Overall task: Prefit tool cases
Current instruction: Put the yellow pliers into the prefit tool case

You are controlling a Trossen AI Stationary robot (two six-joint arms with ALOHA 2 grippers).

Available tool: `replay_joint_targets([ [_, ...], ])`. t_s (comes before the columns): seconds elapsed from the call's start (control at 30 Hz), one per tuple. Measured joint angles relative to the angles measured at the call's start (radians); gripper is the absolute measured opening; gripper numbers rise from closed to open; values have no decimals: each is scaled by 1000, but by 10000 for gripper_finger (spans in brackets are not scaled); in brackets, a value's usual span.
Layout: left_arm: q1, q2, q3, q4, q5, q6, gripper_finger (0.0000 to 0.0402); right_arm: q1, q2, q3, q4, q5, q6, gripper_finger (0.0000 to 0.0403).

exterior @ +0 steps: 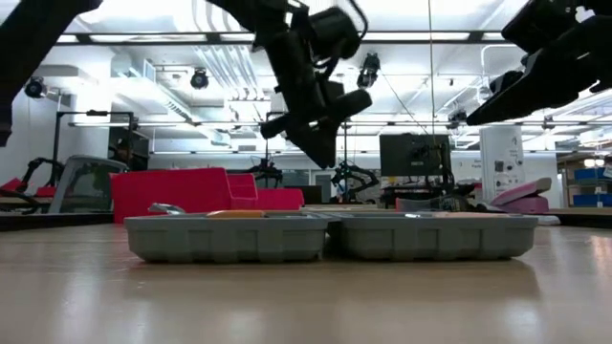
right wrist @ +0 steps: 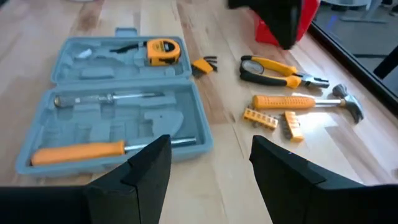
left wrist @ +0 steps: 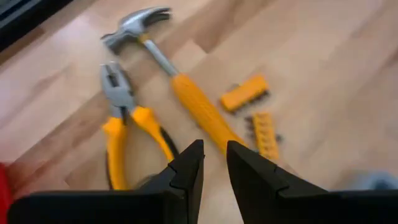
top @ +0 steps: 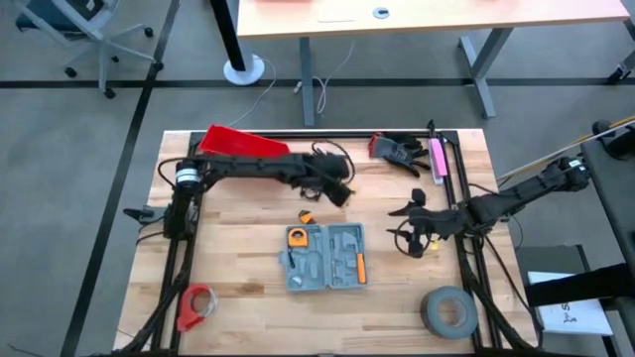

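Grey-blue tool case (top: 325, 257) lies open at table centre, partly filled. Left gripper (left wrist: 214, 163), jaws nearly closed and empty, hovers over hammer (left wrist: 180, 81) and pliers (left wrist: 124, 124). Right gripper (right wrist: 208, 163) waits open. Next: probably descend, grasp 1 tool.

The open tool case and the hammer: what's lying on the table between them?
In the right wrist view, a small hex key set lies between the tool case and hammer.
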Motion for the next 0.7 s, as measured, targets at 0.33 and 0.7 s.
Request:
replay_joint_targets([
  [0.33, 141, 62, 0, -39, 136, -17, 117, 3, 0, 6, 21, -24, 62, 199],
  [0.7, 186, 110, 0, -57, 162, -30, 240, 3, 3, 7, 21, -23, 55, 199],
])
